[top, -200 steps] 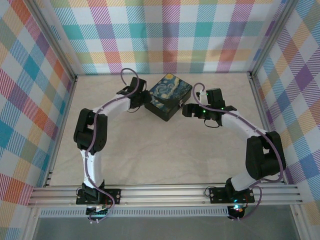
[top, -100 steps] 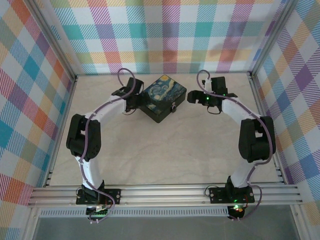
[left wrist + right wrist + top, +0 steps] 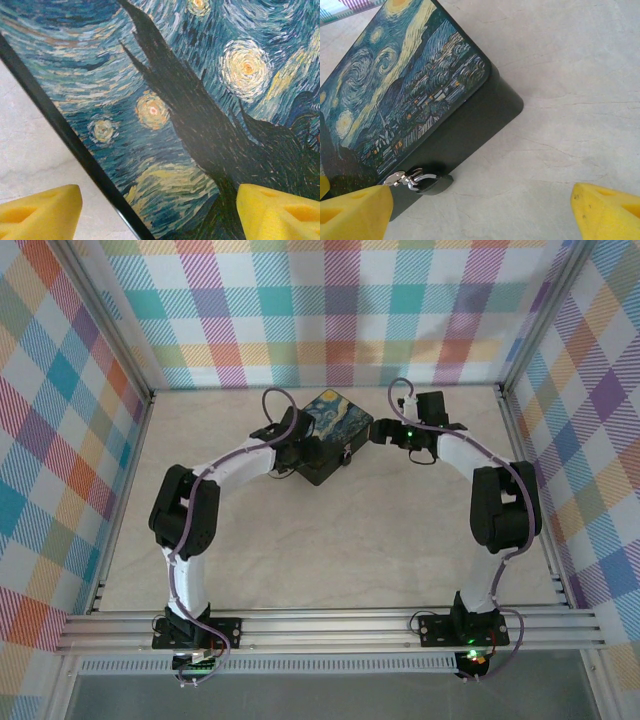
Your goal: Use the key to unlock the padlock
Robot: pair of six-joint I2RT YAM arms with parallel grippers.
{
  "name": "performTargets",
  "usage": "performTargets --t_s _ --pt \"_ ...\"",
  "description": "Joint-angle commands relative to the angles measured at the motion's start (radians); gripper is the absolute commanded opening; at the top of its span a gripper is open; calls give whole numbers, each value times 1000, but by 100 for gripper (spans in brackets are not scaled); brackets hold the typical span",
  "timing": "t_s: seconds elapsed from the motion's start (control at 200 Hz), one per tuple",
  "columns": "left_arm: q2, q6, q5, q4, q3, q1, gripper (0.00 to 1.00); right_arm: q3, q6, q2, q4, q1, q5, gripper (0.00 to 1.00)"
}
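over the box [image 3: 175, 100], left gripper [image 3: 160, 215] wide apart; right gripper [image 3: 480, 212], also apart, by the padlock [image 3: 432, 184]

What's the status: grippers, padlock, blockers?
Left gripper open, empty, over box lid. Right gripper open, empty, padlock near one fingertip. Padlock hangs on front latch. Nothing seen between right gripper and padlock.
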Motion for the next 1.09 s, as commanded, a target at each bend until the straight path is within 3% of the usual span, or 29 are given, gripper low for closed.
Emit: performTargets --t_s 0.0,0.335,0.545,0.665,0.78,0.91,1.09 --pt "-27 6 -59 -93 -129 54 77 -31 0 -48 -6 5 -30 91" --pt "-179 36 -52 -88 -312 243 74 -60 -2 -109 -28 23 -47 91" --pt "-221 76 31 -64 -289 265 75 -74 0 -137 -37 55 -40 91" --pt "-290 76 18 -107 -260 266 82 -90 12 -162 -41 71 -37 90" --pt "-318 67 -47 -206 -205 295 91 -91 0 -187 -68 151 40 89" --pt "-322 70 -58 -294 -200 423 91 -137 30 -225 -44 255 93 85" --pt "-357 60 13 -269 -314 672 82 -258 73 -273 72 336 103 83"
